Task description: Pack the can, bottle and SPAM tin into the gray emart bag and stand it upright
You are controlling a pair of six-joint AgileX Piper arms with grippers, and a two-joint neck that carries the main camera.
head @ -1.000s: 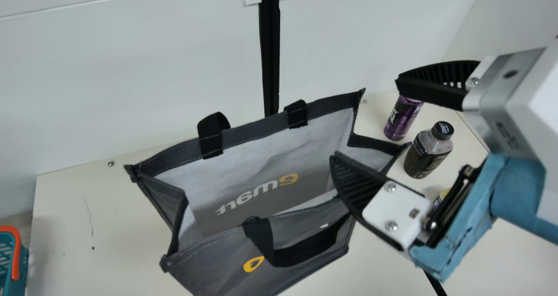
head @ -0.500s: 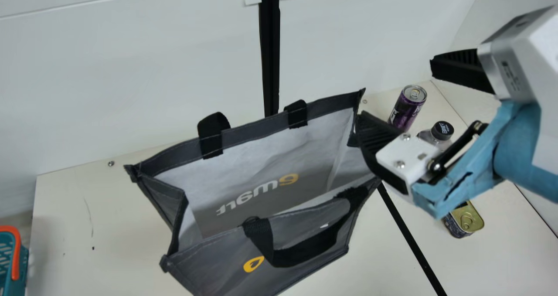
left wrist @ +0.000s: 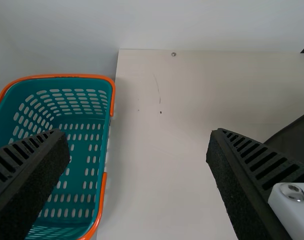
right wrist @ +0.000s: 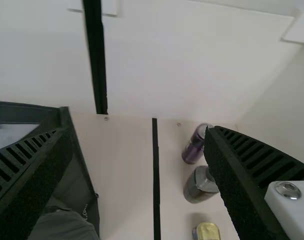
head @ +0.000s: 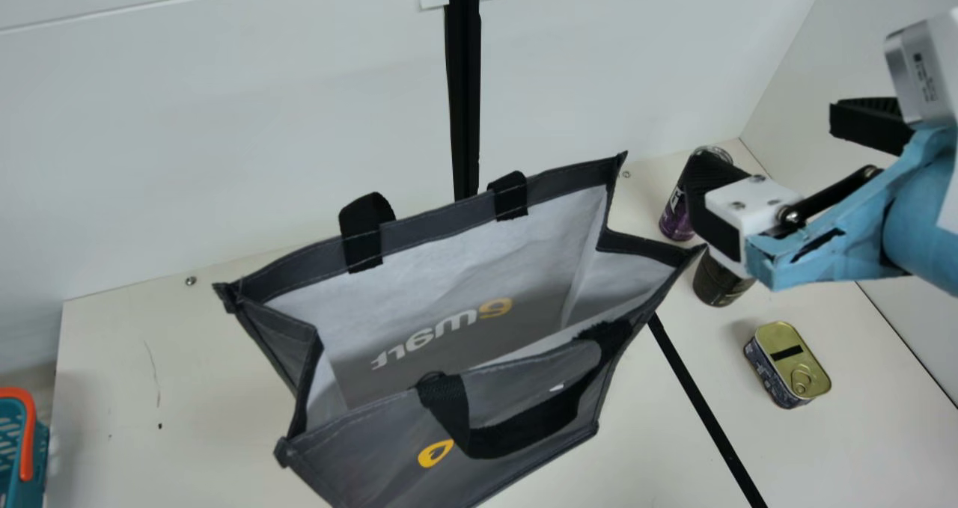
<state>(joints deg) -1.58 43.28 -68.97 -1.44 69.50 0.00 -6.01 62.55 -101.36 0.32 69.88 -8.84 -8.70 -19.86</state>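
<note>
Alignment for a first pick, judging by the layout: positioning the right gripper (right wrist: pixel 139 132) for the can (head: pixel 677 220) or the bottle (head: pixel 718 283). For a sound grasp, centring the jaws on one item before lowering, squaring both pads to its body, closing evenly around mid-height, and avoiding knocking the neighbouring item. Holding nothing, with fingers standing wide apart. Likewise standing wide apart and holding nothing at the left gripper (left wrist: pixel 137 134).

Relative to the right jaws: standing beyond the fingertips, off-centre towards one finger, and partly hiding behind it in the main view: can and bottle. Lying flat near the bottle: SPAM tin (head: pixel 793 366). Gaping open beside all three: gray emart bag (head: pixel 374 444).
</note>
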